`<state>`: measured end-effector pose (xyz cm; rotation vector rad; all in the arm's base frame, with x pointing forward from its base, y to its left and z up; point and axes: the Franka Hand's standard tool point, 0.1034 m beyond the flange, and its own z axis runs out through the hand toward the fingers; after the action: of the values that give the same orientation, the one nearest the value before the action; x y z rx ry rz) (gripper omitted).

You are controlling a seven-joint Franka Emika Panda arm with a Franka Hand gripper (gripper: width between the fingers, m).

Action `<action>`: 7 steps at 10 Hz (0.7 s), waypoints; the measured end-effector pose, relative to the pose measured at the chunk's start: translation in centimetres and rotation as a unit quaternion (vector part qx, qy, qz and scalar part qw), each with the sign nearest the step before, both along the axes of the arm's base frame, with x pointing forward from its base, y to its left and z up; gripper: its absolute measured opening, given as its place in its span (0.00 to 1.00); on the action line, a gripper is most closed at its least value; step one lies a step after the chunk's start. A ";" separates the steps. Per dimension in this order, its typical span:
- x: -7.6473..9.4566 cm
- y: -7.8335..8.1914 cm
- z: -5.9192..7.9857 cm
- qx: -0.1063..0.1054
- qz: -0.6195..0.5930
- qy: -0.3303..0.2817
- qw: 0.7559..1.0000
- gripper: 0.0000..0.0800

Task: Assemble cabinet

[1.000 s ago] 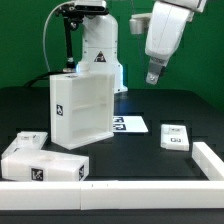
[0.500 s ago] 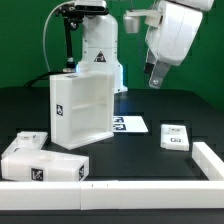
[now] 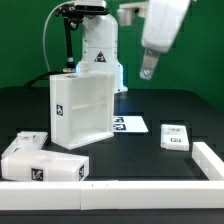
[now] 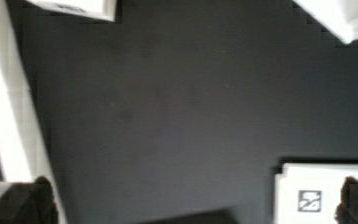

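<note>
1. The claw (image 3: 148,70) is seen high above the table (image 3: 150,105), off to the exterior view's right of the cabinet box (image 3: 80,108). It is blurred there, and the arm above it is cut off by the frame edge.
2. In the wrist view only the tips of the dark fingers (image 4: 23,203) are shown, at the bottom corners of the frame. They are spread wide, with dark table and part of a white tagged piece between them, and nothing is held.
3. The cabinet box is stood upright on the table in front of the robot base (image 3: 100,50). Its open side is turned toward the exterior view's right. The shelves inside are pale and hard to make out.
4. The marker board (image 3: 130,124) is laid flat by the foot of the box, on the exterior view's right. One end of it is hidden behind the box.
5. A small panel (image 3: 176,137) is laid flat, tag up, well apart from the box toward the exterior view's right.
6. A long block (image 3: 42,162) is placed near the front, at the exterior view's left, with a small block (image 3: 30,138) just behind it. Whether the two touch cannot be told.
7. A white rail (image 3: 130,172) is run along the front and up the exterior view's right. Its border with the long block is hard to make out.
8. In the wrist view a white tagged piece (image 4: 329,188), a white strip (image 4: 5,100) and two white corners (image 4: 78,7) are cut off by the frame. None of them can be identified.
</note>
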<state>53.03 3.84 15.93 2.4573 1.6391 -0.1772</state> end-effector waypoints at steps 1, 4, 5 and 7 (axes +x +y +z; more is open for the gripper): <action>-0.1 -0.2 0.0 -0.002 -0.005 0.005 1.000 1.00; -0.2 -0.2 -0.2 -0.002 -0.004 0.007 1.000 1.00; -0.2 -0.3 -0.3 -0.002 -0.009 0.006 1.000 1.00; -0.3 -1.8 -0.3 -0.013 -0.112 -0.016 0.993 1.00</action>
<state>52.78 2.03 15.67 2.6062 1.3368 -0.1867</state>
